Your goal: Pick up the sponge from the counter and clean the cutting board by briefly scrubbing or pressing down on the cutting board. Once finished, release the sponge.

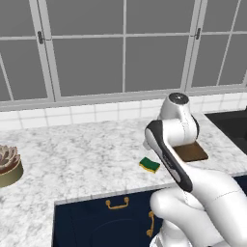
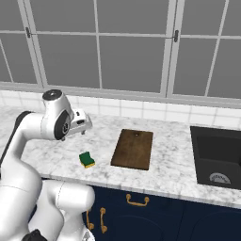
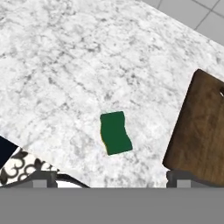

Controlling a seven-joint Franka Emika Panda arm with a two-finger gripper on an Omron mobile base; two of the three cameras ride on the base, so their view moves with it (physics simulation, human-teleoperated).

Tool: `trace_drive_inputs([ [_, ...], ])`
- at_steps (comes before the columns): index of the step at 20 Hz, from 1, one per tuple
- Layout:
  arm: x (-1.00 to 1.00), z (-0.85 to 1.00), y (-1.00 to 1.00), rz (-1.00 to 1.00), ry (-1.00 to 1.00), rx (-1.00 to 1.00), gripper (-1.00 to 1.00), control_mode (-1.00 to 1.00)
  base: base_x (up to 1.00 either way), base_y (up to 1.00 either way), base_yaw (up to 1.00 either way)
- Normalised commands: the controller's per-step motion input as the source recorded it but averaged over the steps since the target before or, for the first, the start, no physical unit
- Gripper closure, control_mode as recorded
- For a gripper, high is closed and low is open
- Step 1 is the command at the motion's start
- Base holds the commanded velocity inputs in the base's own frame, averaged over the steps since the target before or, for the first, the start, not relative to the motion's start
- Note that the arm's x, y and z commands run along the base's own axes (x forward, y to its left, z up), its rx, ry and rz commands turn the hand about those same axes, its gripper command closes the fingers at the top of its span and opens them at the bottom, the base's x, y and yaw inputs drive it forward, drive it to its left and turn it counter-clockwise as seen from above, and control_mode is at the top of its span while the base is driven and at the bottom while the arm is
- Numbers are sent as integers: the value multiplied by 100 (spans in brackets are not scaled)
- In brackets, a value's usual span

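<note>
The sponge [image 1: 150, 165] [image 2: 86, 159] [image 3: 115, 132] lies green side up on the marbled counter [image 1: 87, 159] [image 2: 174, 169] [image 3: 65, 65], close to its front edge. Just to its right lies the dark brown cutting board [image 1: 192, 152] [image 2: 133, 148] [image 3: 202, 131], flat, bare and apart from the sponge. My gripper [image 2: 84, 129] [image 3: 113, 178] hovers well above the sponge and points down at it. It is open, its fingertips [image 3: 41, 177] wide apart with nothing between them.
A black sink [image 2: 217, 157] [image 1: 234, 126] is set into the counter right of the board. A potted succulent [image 1: 8, 166] stands at the far left. Navy cabinets with brass handles [image 2: 136, 201] run below the counter edge. A tiled backsplash and windows rise behind.
</note>
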Motion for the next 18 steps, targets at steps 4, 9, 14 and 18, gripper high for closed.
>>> trace_drive_inputs([
  [4,1,-55,0,0,2,-1,-100,-100,0,0,0],
  [9,3,-51,3,0,1,-2,-100,-100,0,0,0],
  [14,2,-49,0,0,0,-1,-100,-100,0,0,0],
  [18,24,-33,0,2,0,0,-100,-100,0,0,0],
])
